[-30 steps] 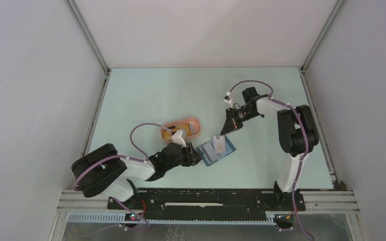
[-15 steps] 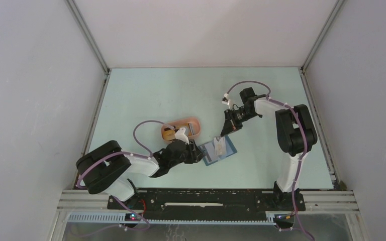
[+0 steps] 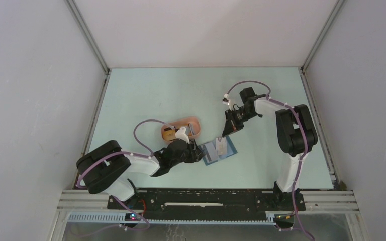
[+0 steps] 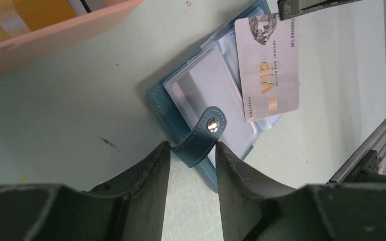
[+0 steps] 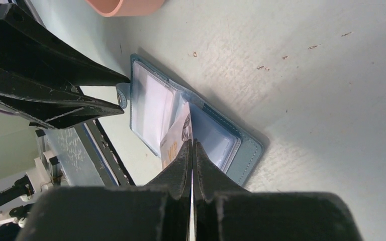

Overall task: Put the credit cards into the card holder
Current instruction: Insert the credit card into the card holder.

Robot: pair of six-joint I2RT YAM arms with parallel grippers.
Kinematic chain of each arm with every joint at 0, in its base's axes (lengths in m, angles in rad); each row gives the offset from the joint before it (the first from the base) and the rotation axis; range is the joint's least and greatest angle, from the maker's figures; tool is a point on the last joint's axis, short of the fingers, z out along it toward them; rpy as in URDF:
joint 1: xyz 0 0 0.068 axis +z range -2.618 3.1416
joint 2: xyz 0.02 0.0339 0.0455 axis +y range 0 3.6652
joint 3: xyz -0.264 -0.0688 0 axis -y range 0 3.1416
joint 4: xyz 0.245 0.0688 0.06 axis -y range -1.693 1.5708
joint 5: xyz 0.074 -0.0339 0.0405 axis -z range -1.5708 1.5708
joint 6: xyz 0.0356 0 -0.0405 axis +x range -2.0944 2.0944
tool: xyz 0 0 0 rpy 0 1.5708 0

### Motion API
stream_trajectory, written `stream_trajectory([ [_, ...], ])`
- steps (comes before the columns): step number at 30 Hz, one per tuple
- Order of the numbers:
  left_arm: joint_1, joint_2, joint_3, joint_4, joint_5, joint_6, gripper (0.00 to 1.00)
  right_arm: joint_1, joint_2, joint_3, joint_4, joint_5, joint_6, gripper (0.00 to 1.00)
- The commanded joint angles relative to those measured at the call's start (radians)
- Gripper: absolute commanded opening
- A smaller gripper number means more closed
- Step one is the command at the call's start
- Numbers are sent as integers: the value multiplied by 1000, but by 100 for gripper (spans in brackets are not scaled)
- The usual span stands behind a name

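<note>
The card holder (image 3: 219, 151) lies open on the table, teal-blue with pale slots, and also shows in the left wrist view (image 4: 201, 100) and the right wrist view (image 5: 153, 108). My left gripper (image 3: 198, 153) is part open around its snap strap (image 4: 207, 134) at the holder's left edge. My right gripper (image 3: 225, 132) is shut on the top edge of a whitish VIP card (image 4: 268, 65). It holds the card tilted, with the lower end over the holder's right slots (image 5: 177, 136). A yellow-orange card (image 3: 169, 133) lies in the pink tray.
The salmon-pink oval tray (image 3: 193, 122) stands just behind and left of the holder, close to my left wrist; its rim shows in the left wrist view (image 4: 55, 35). The table's front rail (image 4: 367, 150) runs in front of the holder.
My left arm has slid a little right with the strap, nudging the holder right. My right gripper has moved slightly left and down with the card.
</note>
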Motion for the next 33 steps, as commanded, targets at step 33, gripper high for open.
stream_trajectory([
  [33,6,22,35,-33,7,-9,43,4,-97,-123,202,-103,94,0],
])
